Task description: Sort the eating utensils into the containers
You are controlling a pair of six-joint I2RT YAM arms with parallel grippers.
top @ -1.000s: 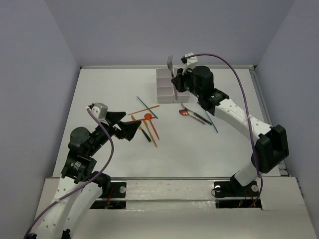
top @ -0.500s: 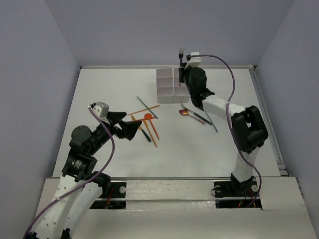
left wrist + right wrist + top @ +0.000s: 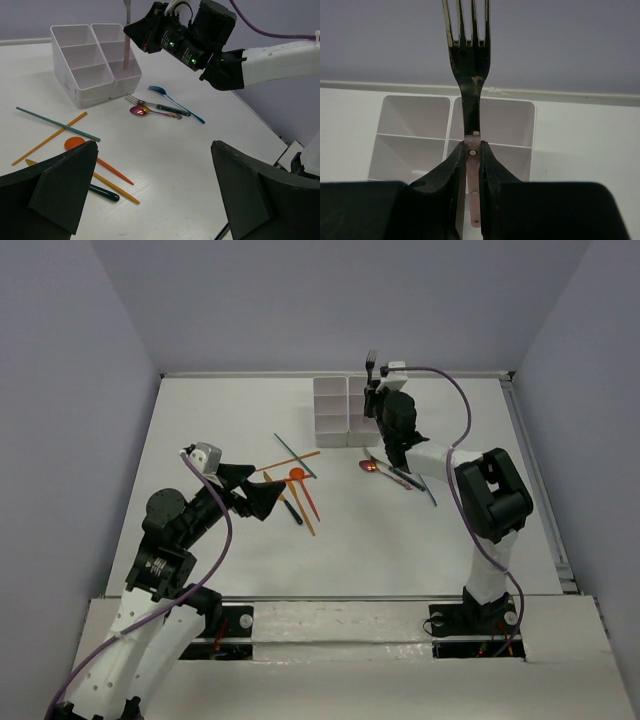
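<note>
The right pincer (image 3: pixel 471 155) is closed on the handle of the silver fork (image 3: pixel 467 60), with one finger pressed against each side. The silver fork stands upright with its tines pointing up. Its handle hangs down below the fingers, over the right-hand column of the white bins (image 3: pixel 80 55). The views do not show which compartment lies under the handle tip, or whether the tip touches a wall. The bins form a two-by-three block that stands on the bench (image 3: pixel 420 530) at its far side, and the compartments visible are empty. The left pincer (image 3: pixel 153 150) is fully open, with its two fingers spread wide and nothing between them. It hovers above the bench on the left side, well apart from the bins. The other utensils lie flat on the bench in two groups. Just in front of the left pincer, a teal stick (image 3: pixel 57 124) crosses an orange stick (image 3: pixel 50 138). Beside them lie the orange spoon (image 3: pixel 75 143) and the black-and-yellow-handled piece (image 3: pixel 97 190). Near the front of the bins lie the reddish spoon (image 3: pixel 142 111), a dark-handled fork (image 3: pixel 155 105) and a blue fork (image 3: pixel 175 102), close together.
</note>
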